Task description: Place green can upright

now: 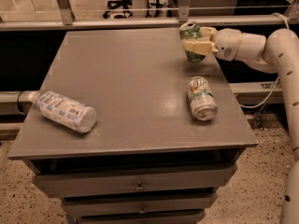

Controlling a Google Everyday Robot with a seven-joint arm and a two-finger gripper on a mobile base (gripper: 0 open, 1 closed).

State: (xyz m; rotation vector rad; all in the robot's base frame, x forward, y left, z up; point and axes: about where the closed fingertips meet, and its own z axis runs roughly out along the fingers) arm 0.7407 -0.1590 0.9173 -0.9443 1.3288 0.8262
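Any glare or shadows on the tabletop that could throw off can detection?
Camera view: dim, warm light; soft sheen on the table near the silver-white can; faint shadow beneath the plastic bottle; the pincer, at the far right edge, grips the green can, whose top rim catches light.

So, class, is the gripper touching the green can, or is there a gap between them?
Touching. The camera view shows the gripper, at the table's far right side, with its pale fingers clamped around the green can's middle, no gap visible.
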